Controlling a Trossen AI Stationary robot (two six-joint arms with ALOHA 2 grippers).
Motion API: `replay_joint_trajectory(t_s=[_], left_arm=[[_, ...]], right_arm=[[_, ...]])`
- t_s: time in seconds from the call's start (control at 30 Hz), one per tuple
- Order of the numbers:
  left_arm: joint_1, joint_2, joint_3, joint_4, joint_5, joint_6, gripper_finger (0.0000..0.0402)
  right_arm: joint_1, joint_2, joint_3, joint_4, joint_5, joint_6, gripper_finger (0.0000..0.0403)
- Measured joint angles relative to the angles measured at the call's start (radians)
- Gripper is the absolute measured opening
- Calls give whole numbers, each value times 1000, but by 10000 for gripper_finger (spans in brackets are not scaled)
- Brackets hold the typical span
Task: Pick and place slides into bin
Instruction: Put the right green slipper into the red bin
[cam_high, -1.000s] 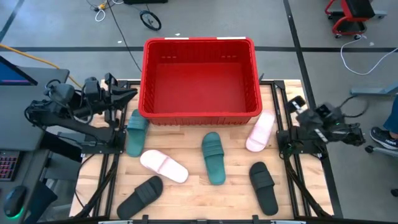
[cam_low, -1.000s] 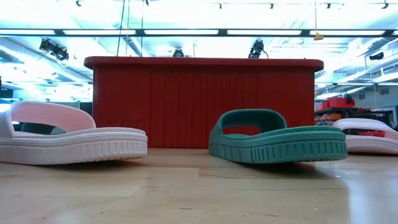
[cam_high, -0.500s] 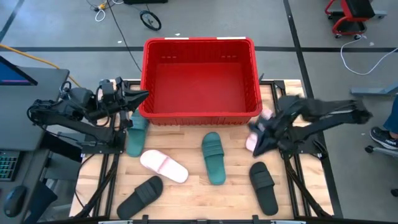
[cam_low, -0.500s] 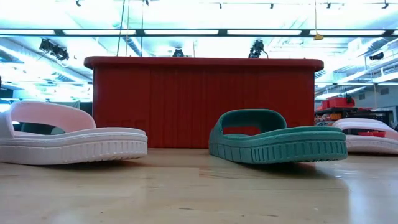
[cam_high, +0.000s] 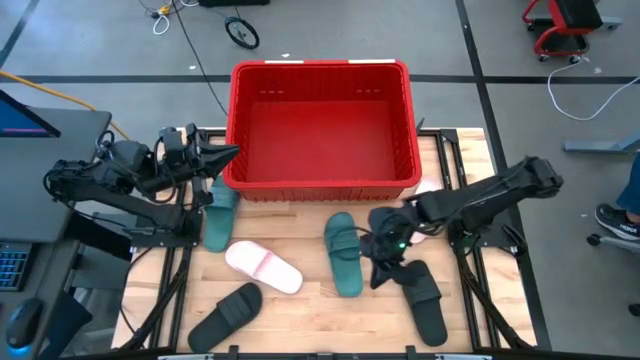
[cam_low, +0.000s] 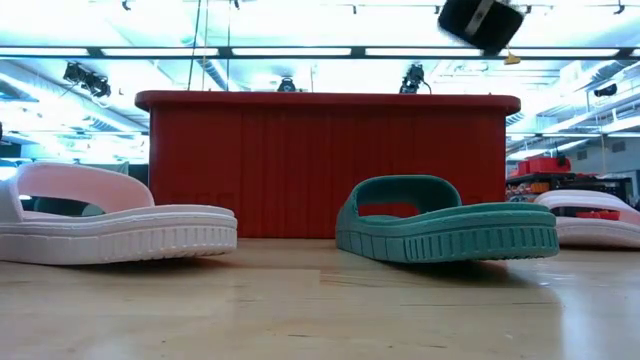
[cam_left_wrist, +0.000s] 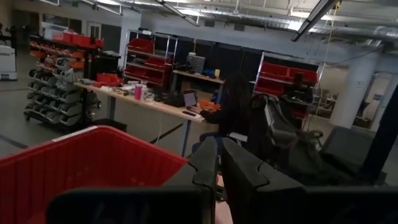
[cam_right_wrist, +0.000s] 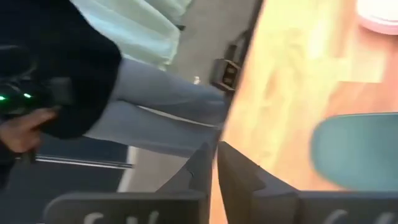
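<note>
The red bin stands at the table's far middle. Six slides lie on the table: a green one by the bin's left corner, a pink one, a black one, a green one in the middle, a black one, and a pink one partly under my right arm. My right gripper is shut and empty above the table, between the middle green slide and the right black slide. My left gripper is shut and empty beside the bin's left wall.
The right wrist view shows the table's edge, the green slide, a pink slide and a person in jeans beyond. The low view shows part of my right arm above the bin. Bare wood lies along the near edge.
My right arm has swung out from the table's right edge toward its middle and near edge, and now hangs between the middle green slide and the right black slide. My left gripper has moved a little toward the bin's left wall. No slide has moved.
</note>
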Motion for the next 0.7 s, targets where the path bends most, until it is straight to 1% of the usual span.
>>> replay_joint_trajectory(t_s=[0.13,0.2,0.27,0.43,0.5,0.57,0.7], left_arm=[[0,0,0,0,0,5,28],[0,0,0,0,0,11,29],[0,0,0,0,0,11,29],[0,0,0,-3,0,4,23],[0,0,0,-8,0,3,23],[0,0,0,-9,0,3,25],[0,0,0,-9,0,3,28]], right_arm=[[-17,56,0,-10,71,-106,72],[-24,69,0,-10,129,-166,92],[-27,82,0,-6,238,-243,109],[-15,123,0,13,605,-528,144],[-15,143,0,33,690,-573,153],[-15,171,0,34,724,-579,160],[-15,244,0,31,731,-571,165]])
